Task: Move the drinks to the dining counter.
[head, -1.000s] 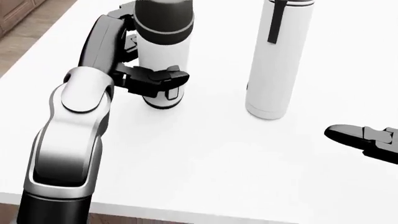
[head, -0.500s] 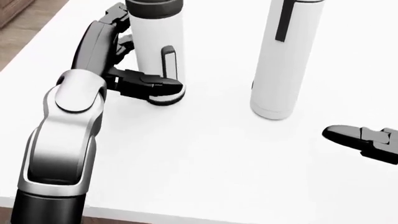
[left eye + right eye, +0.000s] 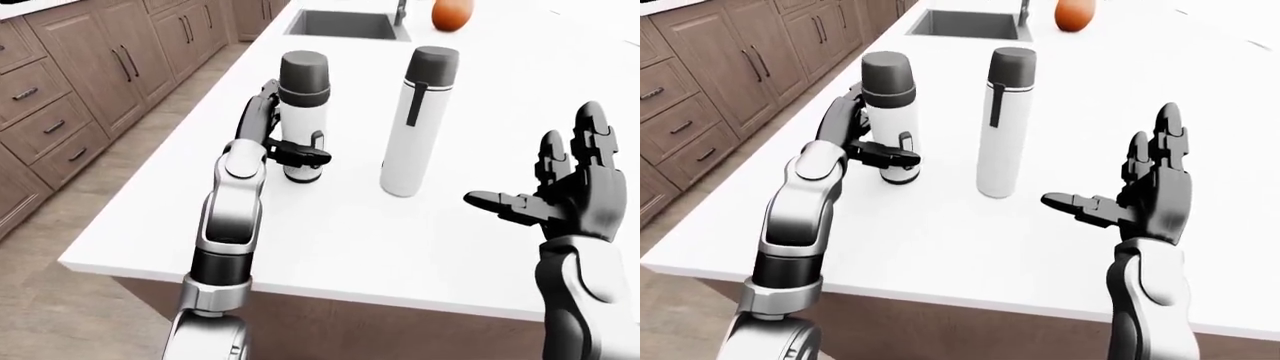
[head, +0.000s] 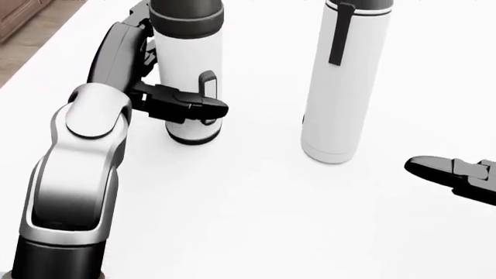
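Observation:
Two drinks stand on the white counter (image 3: 350,232). The shorter white flask (image 3: 303,112) has a dark lid. My left hand (image 3: 295,141) is open around it: one finger crosses its lower body and the others sit behind it. In the head view the same flask (image 4: 186,52) and hand (image 4: 174,96) show at upper left. A taller white bottle (image 3: 412,127) with a dark cap and strap stands free to the right. My right hand (image 3: 545,180) hovers open, fingers spread, right of the tall bottle and apart from it.
A sink (image 3: 345,24) and an orange round object (image 3: 451,13) lie at the counter's top end. Wooden cabinets (image 3: 70,97) line the left across a floor aisle. The counter's near edge runs along the bottom of the eye views.
The short flask and my left hand have shifted slightly down-left in the head view, and the flask still stands upright. The whole picture shifts a little. The right hand has stayed in place.

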Motion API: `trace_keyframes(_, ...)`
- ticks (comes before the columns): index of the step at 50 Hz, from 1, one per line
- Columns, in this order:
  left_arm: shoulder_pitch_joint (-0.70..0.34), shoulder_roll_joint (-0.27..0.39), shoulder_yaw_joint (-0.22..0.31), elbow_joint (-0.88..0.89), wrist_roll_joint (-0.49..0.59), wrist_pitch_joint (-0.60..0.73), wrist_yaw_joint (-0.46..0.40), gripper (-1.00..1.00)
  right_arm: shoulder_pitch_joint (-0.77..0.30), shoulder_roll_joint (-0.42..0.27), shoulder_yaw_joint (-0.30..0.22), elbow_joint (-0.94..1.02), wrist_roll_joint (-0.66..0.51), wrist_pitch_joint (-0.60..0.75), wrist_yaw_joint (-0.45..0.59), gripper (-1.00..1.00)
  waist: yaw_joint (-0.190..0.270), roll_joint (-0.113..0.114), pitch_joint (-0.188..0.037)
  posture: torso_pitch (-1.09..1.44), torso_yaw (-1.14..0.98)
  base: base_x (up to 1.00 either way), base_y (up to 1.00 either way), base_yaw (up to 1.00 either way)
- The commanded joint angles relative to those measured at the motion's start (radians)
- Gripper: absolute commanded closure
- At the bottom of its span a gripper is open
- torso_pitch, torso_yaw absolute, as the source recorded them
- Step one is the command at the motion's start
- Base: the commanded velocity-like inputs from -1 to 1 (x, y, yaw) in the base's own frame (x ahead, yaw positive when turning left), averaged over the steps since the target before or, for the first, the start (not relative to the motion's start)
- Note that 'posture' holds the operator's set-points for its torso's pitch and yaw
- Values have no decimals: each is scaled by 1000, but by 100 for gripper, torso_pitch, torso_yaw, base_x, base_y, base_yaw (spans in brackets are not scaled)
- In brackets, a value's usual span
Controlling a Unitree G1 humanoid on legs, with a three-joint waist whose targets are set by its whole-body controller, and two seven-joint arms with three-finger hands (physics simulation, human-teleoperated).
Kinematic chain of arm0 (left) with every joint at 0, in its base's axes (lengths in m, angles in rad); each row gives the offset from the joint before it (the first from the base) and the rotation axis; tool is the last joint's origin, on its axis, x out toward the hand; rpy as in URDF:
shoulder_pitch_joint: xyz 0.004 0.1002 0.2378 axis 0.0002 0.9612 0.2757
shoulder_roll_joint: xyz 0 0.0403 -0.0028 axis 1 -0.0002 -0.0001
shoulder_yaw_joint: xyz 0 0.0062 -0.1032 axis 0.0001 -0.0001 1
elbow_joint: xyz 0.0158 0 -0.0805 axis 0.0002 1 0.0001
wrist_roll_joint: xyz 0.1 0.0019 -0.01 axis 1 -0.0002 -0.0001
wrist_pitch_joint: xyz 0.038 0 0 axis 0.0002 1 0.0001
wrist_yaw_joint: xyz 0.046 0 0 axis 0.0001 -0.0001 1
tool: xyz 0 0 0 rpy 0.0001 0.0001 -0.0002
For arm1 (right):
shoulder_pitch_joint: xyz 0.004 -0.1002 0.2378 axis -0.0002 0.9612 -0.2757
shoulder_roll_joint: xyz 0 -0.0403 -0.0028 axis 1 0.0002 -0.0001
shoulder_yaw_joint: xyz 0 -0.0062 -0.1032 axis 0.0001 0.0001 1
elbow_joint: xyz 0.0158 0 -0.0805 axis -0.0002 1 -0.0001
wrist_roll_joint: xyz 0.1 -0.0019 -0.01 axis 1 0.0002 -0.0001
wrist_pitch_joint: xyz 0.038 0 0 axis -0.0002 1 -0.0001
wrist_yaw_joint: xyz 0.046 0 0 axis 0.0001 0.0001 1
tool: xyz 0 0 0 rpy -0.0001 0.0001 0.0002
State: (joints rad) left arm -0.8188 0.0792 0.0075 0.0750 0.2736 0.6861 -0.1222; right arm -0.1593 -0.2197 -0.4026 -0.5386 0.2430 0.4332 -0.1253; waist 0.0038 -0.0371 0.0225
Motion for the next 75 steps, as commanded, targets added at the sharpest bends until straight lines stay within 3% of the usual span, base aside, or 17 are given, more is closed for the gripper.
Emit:
trace_keyframes(1,-32,6,4,-48,4,-25,3,-69,-21,-14,-8,-36,0,-27,1,-100,1,-5,-24,0,0,0,0,0)
trace_keyframes(14,2,28,19,-155,4,34,-24,-99,-21,-16,-11,-45,3,-19,0,-100,-1,-2,-17,0,0,0,0,0)
trace_keyframes(26,39,71,52,-231,-25,64,-35,-100,-17,-18,-20,-56,6,-13,2,-100,-1,-1,-16,0,0,0,0,0)
trace_keyframes(41,168,175,161,-639,-124,290,-74,-100,-8,-58,-107,-203,63,148,-17,-100,1,3,-14,0,0,0,0,0)
trace_keyframes(44,191,184,172,-718,-150,337,-70,-100,-21,-68,-116,-248,57,207,-32,-100,5,19,-62,0,0,-76,0,0)
trace_keyframes(46,207,191,170,-765,-159,361,-71,-100,-22,-66,-118,-267,56,223,-34,-100,2,43,-30,0,0,-100,0,0)
trace_keyframes(49,224,195,176,-799,-171,373,-73,-100,-22,-57,-119,-296,68,241,-38,-100,5,72,-39,0,0,-100,0,0)
trace_keyframes(55,262,191,208,-860,-215,384,-65,-100,-20,-56,-113,-334,86,262,-44,-100,-23,38,-34,0,0,-100,0,0)
trace_keyframes(58,274,194,194,-893,-226,401,-66,-100,-10,-42,-94,-338,79,248,-37,-100,-39,-40,-39,0,0,-100,2,0)
trace_keyframes(62,275,194,208,-923,-244,422,-62,-100,3,-25,-77,-353,62,231,-13,-100,-16,1,-22,0,0,-66,9,75)
trace_keyframes(67,279,202,228,-945,-269,435,-54,-100,-6,-15,-50,-360,46,229,-1,-100,-1,55,43,0,0,-19,0,100)
trace_keyframes(69,291,198,234,-946,-280,423,-48,-100,-6,-12,-43,-358,39,227,6,-100,3,85,32,0,0,-7,0,100)
trace_keyframes(70,294,196,238,-946,-287,418,-44,-100,-6,-10,-42,-359,37,226,10,-100,7,127,17,0,0,-4,0,100)
trace_keyframes(71,297,192,244,-945,-296,410,-38,-100,-5,-7,-35,-360,32,224,13,-100,-4,180,-33,0,0,0,0,100)
trace_keyframes(72,304,189,244,-938,-302,396,-29,-100,-3,-3,-26,-358,25,218,17,-100,38,99,50,0,0,0,0,100)
trace_keyframes(73,308,185,241,-929,-308,381,-20,-100,0,3,-10,-350,12,206,22,-100,19,103,24,0,0,0,0,100)
trace_keyframes(75,310,175,248,-922,-327,366,1,-100,3,15,28,-331,-23,184,35,-100,31,60,6,0,0,0,0,100)
